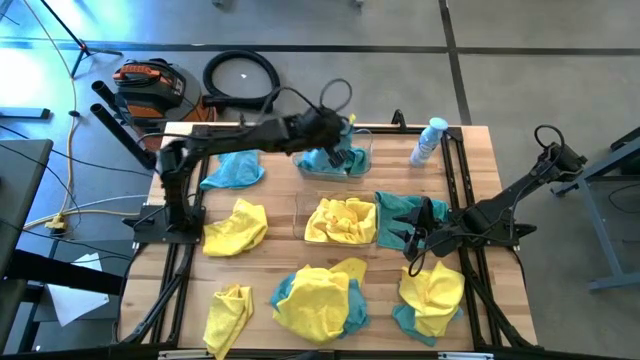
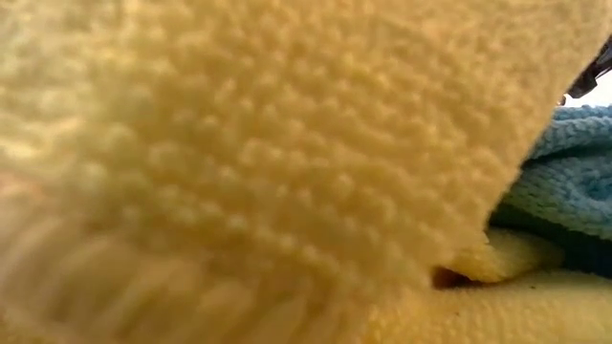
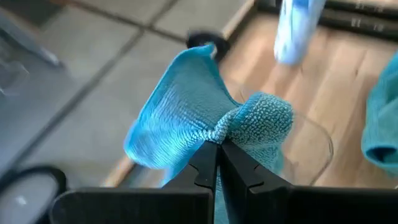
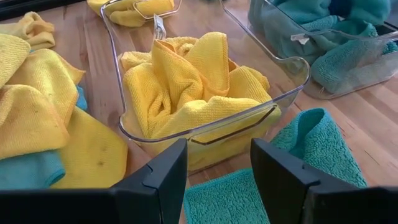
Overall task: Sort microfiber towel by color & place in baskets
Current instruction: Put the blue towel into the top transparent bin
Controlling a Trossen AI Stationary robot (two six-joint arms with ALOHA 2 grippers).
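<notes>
My left gripper reaches from the table's left over the far basket, shut on a teal-blue microfiber towel. More teal cloth lies in that basket. The near basket holds yellow towels. My right gripper waits open just right of the near basket, above a loose teal towel that lies flat on the table. Other yellow and teal towels lie loose on the table. A yellow towel right at the lens fills the low view. My left gripper pinches a bunched fold of the teal towel between its two fingertips. The fingers slant down from the table's left side. The cloth fans out slack beyond the fingers, lifted over the far basket's rim.
Loose on the table are a teal towel, yellow towels, and two yellow-over-teal heaps. A blue-and-white bottle with a blue cap stands at the far right. Black frame rails run along both sides of the table.
</notes>
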